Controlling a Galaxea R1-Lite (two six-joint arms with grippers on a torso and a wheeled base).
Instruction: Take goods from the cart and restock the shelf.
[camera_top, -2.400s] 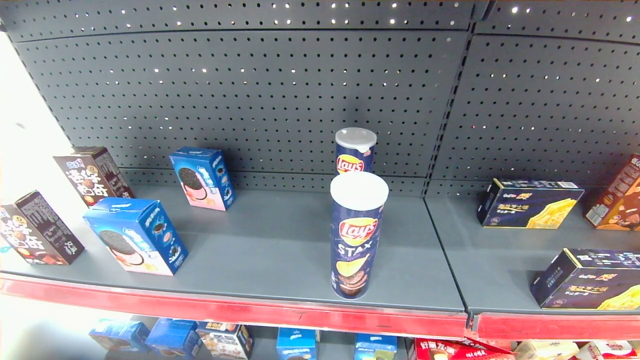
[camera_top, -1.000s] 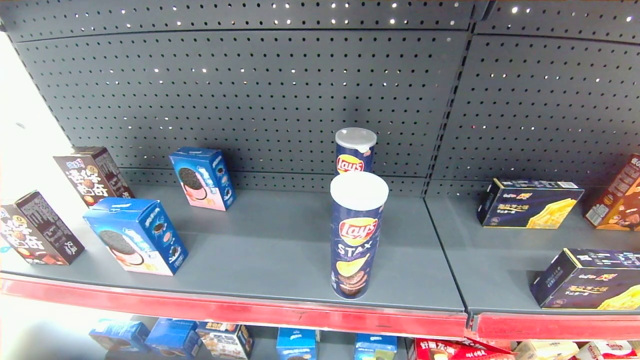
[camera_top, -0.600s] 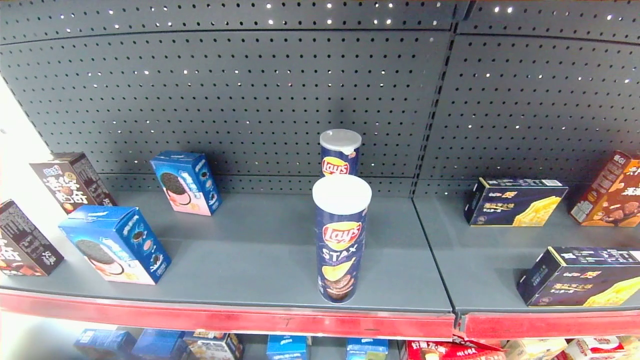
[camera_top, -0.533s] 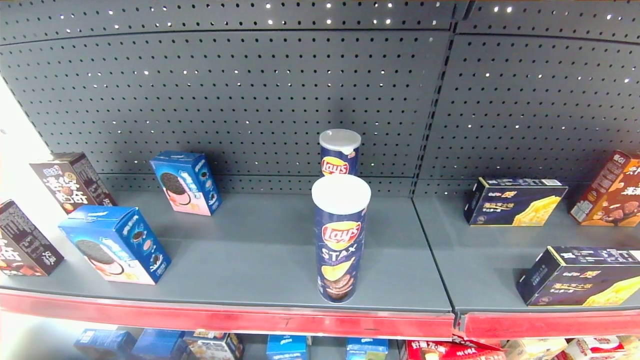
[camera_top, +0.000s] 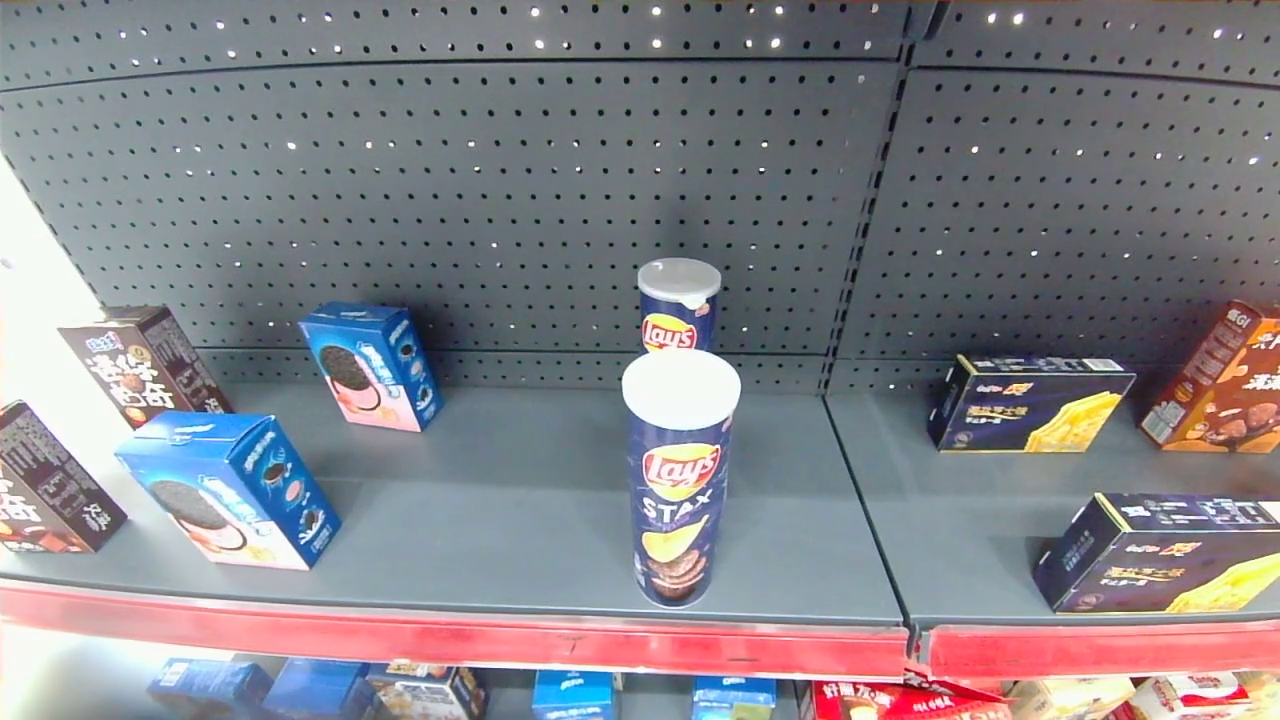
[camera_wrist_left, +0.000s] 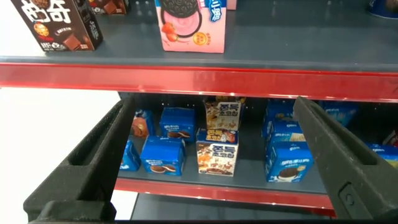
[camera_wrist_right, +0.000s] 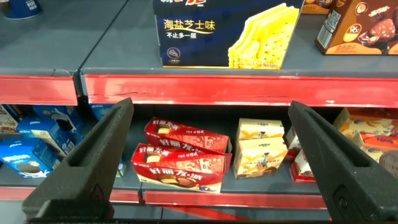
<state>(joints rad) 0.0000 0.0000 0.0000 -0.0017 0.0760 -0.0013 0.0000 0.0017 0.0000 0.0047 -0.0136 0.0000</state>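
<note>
Two dark blue chip cans stand upright on the grey shelf (camera_top: 520, 520): the front can (camera_top: 681, 480) near the red front edge, the rear can (camera_top: 678, 305) against the pegboard. My left gripper (camera_wrist_left: 211, 168) is open and holds nothing, below and in front of the shelf's red edge (camera_wrist_left: 199, 78), facing the lower shelf of blue cookie boxes (camera_wrist_left: 163, 155). My right gripper (camera_wrist_right: 211, 165) is open and holds nothing, facing the lower shelf with red boxes (camera_wrist_right: 180, 163) under the dark cracker box (camera_wrist_right: 227, 34).
Blue cookie boxes (camera_top: 228, 490) (camera_top: 372, 365) and dark chocolate boxes (camera_top: 145, 362) stand at the shelf's left. Dark blue cracker boxes (camera_top: 1030, 405) (camera_top: 1160, 555) and an orange-brown box (camera_top: 1215, 380) sit on the right section. Bare shelf lies between the cookie boxes and the cans.
The whole head view has shifted a little, so everything sits slightly further left in the picture than a second ago; the goods on the shelf have not moved.
</note>
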